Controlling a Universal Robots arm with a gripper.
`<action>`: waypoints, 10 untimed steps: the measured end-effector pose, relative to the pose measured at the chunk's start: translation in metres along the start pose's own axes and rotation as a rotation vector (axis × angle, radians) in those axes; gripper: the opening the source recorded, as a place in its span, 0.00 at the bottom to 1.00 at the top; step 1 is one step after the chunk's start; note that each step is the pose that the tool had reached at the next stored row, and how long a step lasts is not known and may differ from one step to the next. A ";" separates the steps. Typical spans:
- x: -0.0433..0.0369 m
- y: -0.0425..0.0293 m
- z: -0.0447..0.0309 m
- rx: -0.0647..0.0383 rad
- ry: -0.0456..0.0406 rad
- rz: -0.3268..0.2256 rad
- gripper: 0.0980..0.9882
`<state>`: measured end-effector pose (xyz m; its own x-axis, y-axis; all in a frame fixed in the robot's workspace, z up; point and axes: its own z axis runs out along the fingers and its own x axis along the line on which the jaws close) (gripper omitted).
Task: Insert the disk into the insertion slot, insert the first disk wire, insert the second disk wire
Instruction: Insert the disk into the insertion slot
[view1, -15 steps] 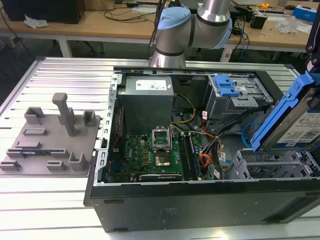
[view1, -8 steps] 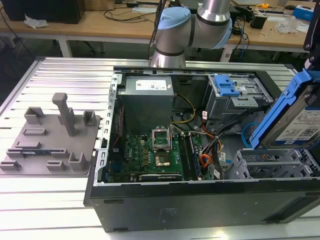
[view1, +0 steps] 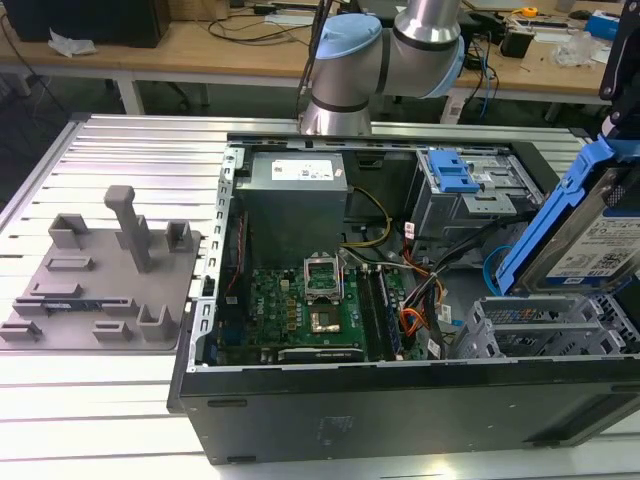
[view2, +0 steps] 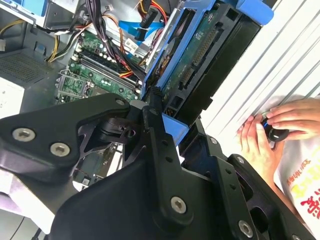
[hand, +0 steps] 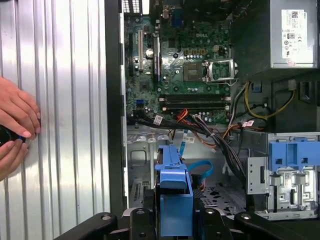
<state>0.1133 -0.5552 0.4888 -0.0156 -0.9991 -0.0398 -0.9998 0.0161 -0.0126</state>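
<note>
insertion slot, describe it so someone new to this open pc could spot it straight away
Start at the open black computer case. At its corner on the exterior view's right, under the blue-framed disk, sits the insertion slot. It is low, silver and perforated, unlike the taller grey bay with a blue lever.

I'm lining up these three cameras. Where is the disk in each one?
Exterior view: the disk tilted at that view's right, above the insertion slot.
Second wrist view: the disk, circuit side showing, beside the motherboard.
First wrist view: the disk edge-on, blue caddy facing.
Shared landmark: the green motherboard.
</note>
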 end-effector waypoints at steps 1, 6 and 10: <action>-0.0003 0.0000 0.0004 0.000 0.0000 0.000 0.30; -0.0004 0.0002 0.0033 -0.001 0.0001 0.000 0.30; -0.0003 0.0002 0.0063 -0.003 0.0002 0.000 0.30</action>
<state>0.1133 -0.5546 0.4824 -0.0157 -0.9991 -0.0396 -0.9998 0.0161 -0.0092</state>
